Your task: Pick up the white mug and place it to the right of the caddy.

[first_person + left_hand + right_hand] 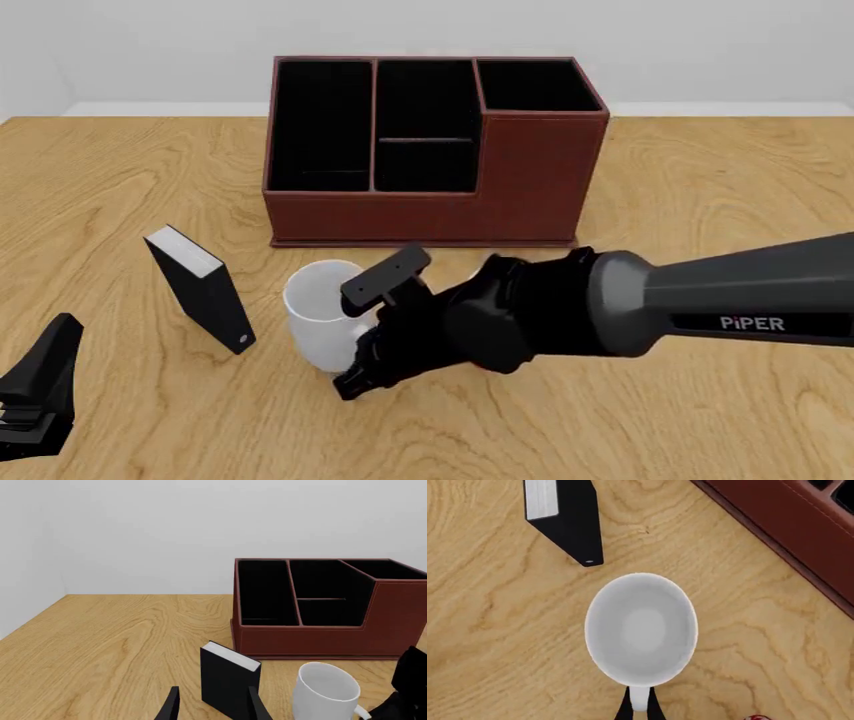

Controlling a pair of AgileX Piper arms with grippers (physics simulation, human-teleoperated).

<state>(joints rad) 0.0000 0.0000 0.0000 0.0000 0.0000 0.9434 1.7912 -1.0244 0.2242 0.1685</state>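
Mug (318, 318) upright, near of caddy (430, 150), right of black box (200, 288). Right gripper (639, 707) pinching handle only. Left gripper (212, 705) spread, idle. Risk: thin grip, possible swing or slip on lift.

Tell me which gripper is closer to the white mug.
Right. The right gripper is at the mug, closed around its handle; the left gripper sits well off to its left, past the black box.

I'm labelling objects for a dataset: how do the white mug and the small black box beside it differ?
The white mug is round, open-topped and all white; the black box is flat-sided, closed and black with a white edge. The right gripper sits at the mug's handle, while nothing touches the box. The box stands taller and thinner than the mug. Both stand upright on the table in front of the caddy.
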